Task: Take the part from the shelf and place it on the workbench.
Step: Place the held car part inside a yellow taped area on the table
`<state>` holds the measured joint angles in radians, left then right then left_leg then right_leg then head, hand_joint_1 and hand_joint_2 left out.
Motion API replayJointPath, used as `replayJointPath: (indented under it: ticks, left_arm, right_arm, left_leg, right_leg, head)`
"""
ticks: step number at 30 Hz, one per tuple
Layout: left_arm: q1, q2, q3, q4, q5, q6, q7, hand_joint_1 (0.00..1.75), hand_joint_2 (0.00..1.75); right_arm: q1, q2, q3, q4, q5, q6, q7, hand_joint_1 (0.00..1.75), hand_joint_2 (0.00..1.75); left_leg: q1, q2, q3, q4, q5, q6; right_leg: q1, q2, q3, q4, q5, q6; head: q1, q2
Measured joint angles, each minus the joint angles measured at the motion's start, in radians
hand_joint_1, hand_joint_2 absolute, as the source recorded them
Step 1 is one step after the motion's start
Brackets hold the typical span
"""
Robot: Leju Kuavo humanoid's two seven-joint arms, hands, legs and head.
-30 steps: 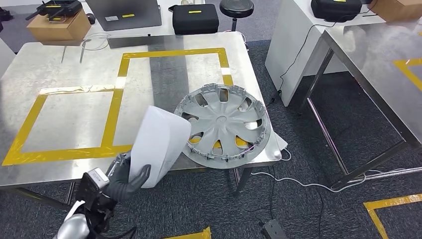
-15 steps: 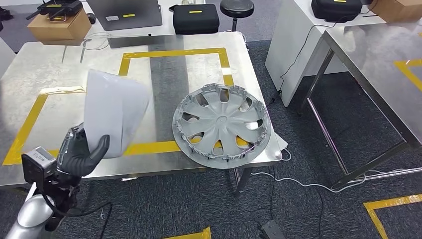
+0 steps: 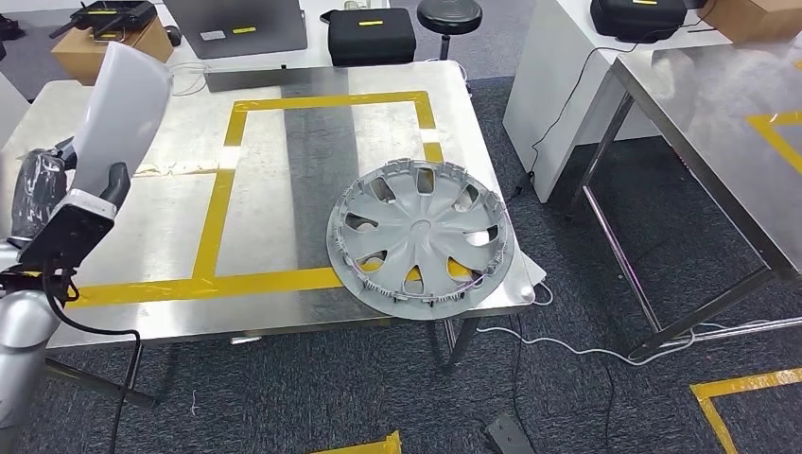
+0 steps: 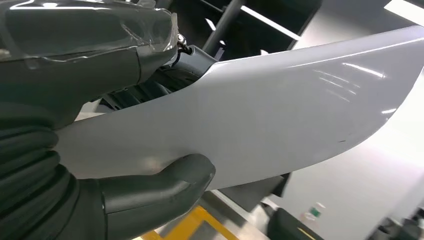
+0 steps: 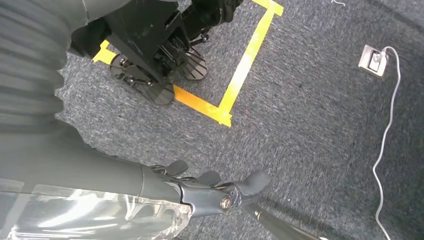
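Standing tall at the far left, the white part [image 3: 121,113] is held up in the left hand [image 3: 66,213], its long axis near upright and leaning a little toward the tabletop [image 3: 312,161]. Close in at the wrist, the thumb [image 4: 165,182] presses against one face of the part's narrow end while the darker fingers [image 4: 130,92] close on the other face, so the hand has it clamped near that end and most of the panel runs out beyond the grip. The part sits above the left edge of the tabletop, over or just beside the left yellow tape square [image 3: 142,227]; I cannot tell exactly which. It touches nothing but the hand. To be set down, I judge it must tip over from upright to flat, the free end swinging down toward the steel inside that square. Further right lies the grey wheel cover [image 3: 421,236], flat on the tabletop's near right corner and well apart from the part, so it should not get in the way. The right hand [image 5: 220,192] hangs low over the carpet, fingers apart and holding nothing, plainly the lower of the two.
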<state>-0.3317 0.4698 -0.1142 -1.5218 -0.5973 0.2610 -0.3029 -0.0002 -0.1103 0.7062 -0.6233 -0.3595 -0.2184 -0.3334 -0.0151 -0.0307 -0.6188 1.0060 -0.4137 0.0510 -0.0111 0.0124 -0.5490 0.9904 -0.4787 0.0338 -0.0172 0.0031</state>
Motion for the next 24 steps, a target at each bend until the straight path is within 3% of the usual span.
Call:
replayJointPath:
  ticks: [8, 24]
  left_arm:
    - [-0.059, 0.011, -0.002, 0.139, -0.081, 0.0, 0.052, 1.75, 1.75]
    - [-0.088, 0.01, -0.012, 0.283, -0.127, 0.0, 0.088, 1.75, 1.75]
  right_arm:
    - [-0.012, 0.019, -0.019, 0.02, 0.015, 0.013, 0.008, 0.0, 1.75]
    - [-0.015, 0.031, -0.033, 0.033, 0.028, 0.021, 0.012, 0.0, 1.75]
  left_leg:
    - [0.0, 0.0, 0.0, 0.0, 0.0, 0.0]
    - [0.0, 0.001, 0.0, 0.0, 0.0, 0.0]
  right_leg:
    - [0.0, 0.0, -0.001, 0.0, 0.0, 0.0]
    - [0.0, 0.001, -0.001, 0.0, 0.0, 0.0]
  head:
    - [0.0, 0.0]
    - [0.0, 0.0]
